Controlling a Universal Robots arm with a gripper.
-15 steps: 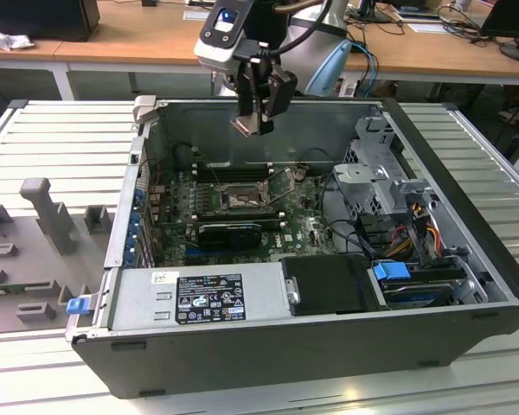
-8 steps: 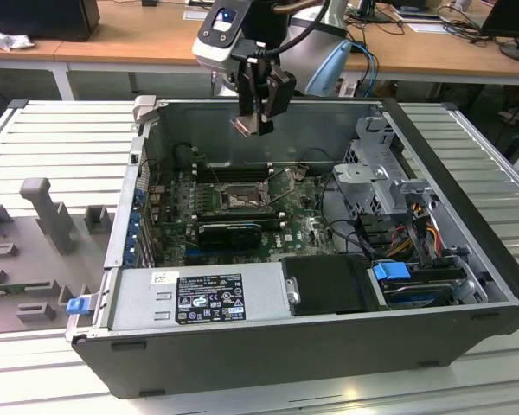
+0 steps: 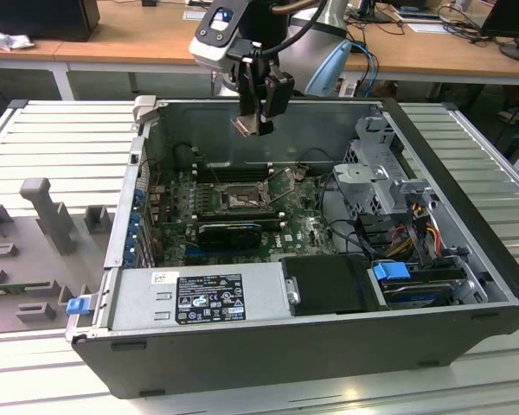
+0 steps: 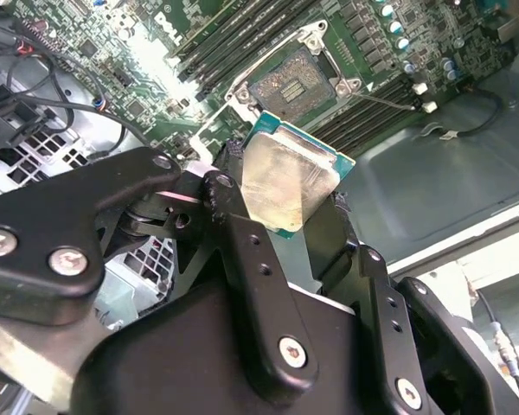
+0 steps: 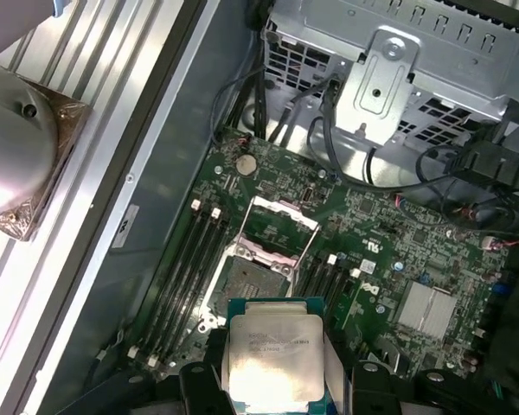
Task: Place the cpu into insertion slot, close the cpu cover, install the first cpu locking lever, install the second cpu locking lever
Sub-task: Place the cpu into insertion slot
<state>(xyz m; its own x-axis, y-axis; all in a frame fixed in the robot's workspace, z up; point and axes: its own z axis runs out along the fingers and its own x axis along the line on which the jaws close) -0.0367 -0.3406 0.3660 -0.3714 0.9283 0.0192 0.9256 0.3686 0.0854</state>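
Note:
My gripper hangs above the open computer case, near its back wall, and is shut on the cpu. In both wrist views the cpu is a flat square chip with a pale metal face, pinched by its edges between the black fingers. The insertion slot lies below on the green board, uncovered, with its dark contact field showing. The cpu cover is swung open beside the slot. The chip is well above the slot and not touching it.
Memory slots flank the socket. A long black card lies nearer the power supply. A metal drive cage with cables fills the exterior view's right. My arm's silvery base rests outside the case wall.

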